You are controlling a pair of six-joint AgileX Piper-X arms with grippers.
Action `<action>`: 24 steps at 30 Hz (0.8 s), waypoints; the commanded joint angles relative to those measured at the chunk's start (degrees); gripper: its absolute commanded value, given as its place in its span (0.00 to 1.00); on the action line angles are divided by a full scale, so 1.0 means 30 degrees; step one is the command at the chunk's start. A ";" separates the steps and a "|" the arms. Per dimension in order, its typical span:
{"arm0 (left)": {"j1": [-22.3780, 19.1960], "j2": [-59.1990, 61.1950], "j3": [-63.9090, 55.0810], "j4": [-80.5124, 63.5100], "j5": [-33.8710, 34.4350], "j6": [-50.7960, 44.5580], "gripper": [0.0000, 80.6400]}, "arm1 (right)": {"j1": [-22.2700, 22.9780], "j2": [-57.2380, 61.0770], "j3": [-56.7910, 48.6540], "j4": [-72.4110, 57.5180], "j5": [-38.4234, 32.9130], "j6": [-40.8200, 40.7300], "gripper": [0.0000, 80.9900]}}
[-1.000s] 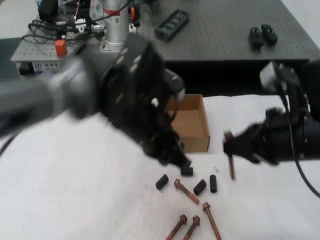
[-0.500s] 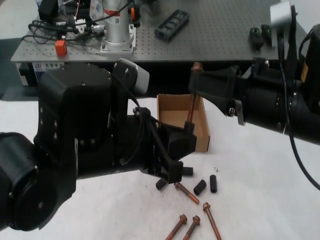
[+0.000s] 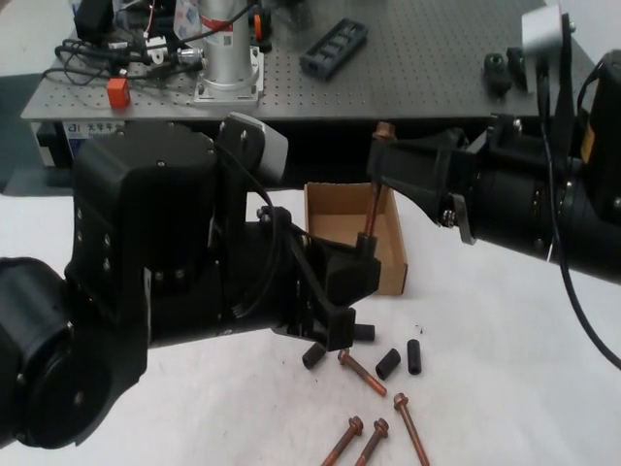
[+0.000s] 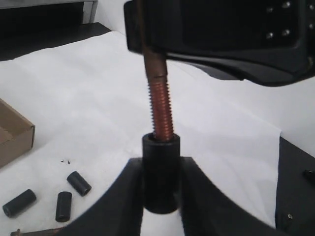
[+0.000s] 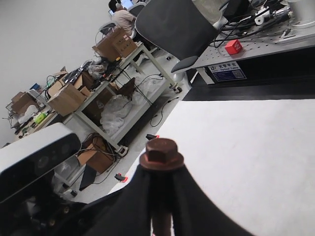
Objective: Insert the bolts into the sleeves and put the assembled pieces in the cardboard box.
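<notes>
Alignment is my concern: my right gripper (image 5: 160, 173) clamps the bolt (image 4: 158, 103) upright, threads down, directly above the upright sleeve (image 4: 161, 172) pinched in my left gripper (image 4: 161, 189). The tip meets its mouth, near the cardboard box (image 3: 393, 254), right side.

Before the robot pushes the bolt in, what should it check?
1. Left claw grips the sleeve: ok.
2. Right claw grips the bolt: ok.
3. Bolt's threaded tip sits in the sleeve's top: ok.
4. Bolt straight with the sleeve: cannot tell, it seems to lean a little.
5. How deep the bolt sits inside: cannot tell.
6. Cardboard box open on top: ok.
</notes>
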 commanded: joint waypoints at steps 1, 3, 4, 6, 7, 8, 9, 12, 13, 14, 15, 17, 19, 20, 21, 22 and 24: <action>-0.0017 -0.0188 -0.0032 -0.0532 -0.0769 -0.0201 0.01 | 0.0091 -0.0193 -0.0033 0.0080 -0.0127 -0.0210 0.07; -0.0017 -0.0188 -0.0032 -0.0532 -0.0786 -0.0201 0.01 | 0.0091 -0.0193 -0.0033 0.0078 -0.0229 -0.0210 0.07; -0.0017 -0.0188 -0.0032 -0.0532 -0.0786 -0.0201 0.01 | 0.0091 -0.0193 -0.0033 0.0078 -0.0493 -0.0210 0.07; -0.0017 -0.0188 -0.0032 -0.0532 -0.0749 -0.0201 0.01 | 0.0091 -0.0193 -0.0033 0.0126 -0.1197 -0.0210 0.07; -0.0017 -0.0188 -0.0032 -0.0650 -0.0684 -0.0201 0.01 | 0.0161 -0.0193 -0.0033 0.0281 -0.1478 -0.0210 0.07; -0.0017 -0.0188 -0.0032 -0.0781 -0.0429 -0.0158 0.01 | 0.0228 -0.0193 -0.0033 0.0491 -0.1514 -0.0210 0.07; -0.0017 -0.0188 -0.0032 -0.0992 -0.0157 -0.0021 0.01 | 0.0230 -0.0193 -0.0033 0.0760 -0.1515 -0.0210 0.07; -0.0017 -0.0188 -0.0032 -0.1543 0.0284 0.0338 0.01 | 0.0227 -0.0193 -0.0033 0.1238 -0.1515 -0.0808 0.07; -0.0017 -0.0188 -0.0032 -0.1535 0.0233 0.0531 0.01 | 0.0227 -0.0193 -0.0033 0.1231 -0.1653 -0.0879 0.07; -0.0017 -0.0188 -0.0032 -0.1535 0.0233 0.0797 0.01 | 0.0227 -0.0193 -0.0033 0.1231 -0.1847 -0.1028 0.07; -0.0017 -0.0188 -0.0032 -0.1480 0.0235 0.1032 0.01 | 0.0227 -0.0193 -0.0033 0.1231 -0.1901 -0.1166 0.07; -0.0017 -0.0188 -0.0032 -0.1480 0.0235 0.1284 0.01 | 0.0227 -0.0193 -0.0033 0.1231 -0.1942 -0.1165 0.07; -0.0017 -0.0188 -0.0032 -0.1516 0.0235 0.1360 0.01 | 0.0227 -0.0193 -0.0033 0.1366 -0.2027 -0.1212 0.04; -0.0017 -0.0188 -0.0032 -0.1516 0.0235 0.1396 0.01 | 0.0227 -0.0193 -0.0033 0.1363 -0.2176 -0.1313 0.01; -0.0017 -0.0188 -0.0032 -0.1516 0.0235 0.1396 0.01 | 0.0227 -0.0193 -0.0033 0.1364 -0.2424 -0.1670 0.09; -0.0017 -0.0188 -0.0032 -0.1516 0.0199 0.1396 0.01 | 0.0227 -0.0193 -0.0033 0.1364 -0.2465 -0.1731 0.22; -0.0017 -0.0188 -0.0032 -0.1516 0.0028 0.1396 0.01 | 0.0227 -0.0193 -0.0033 0.1364 -0.2464 -0.1686 0.47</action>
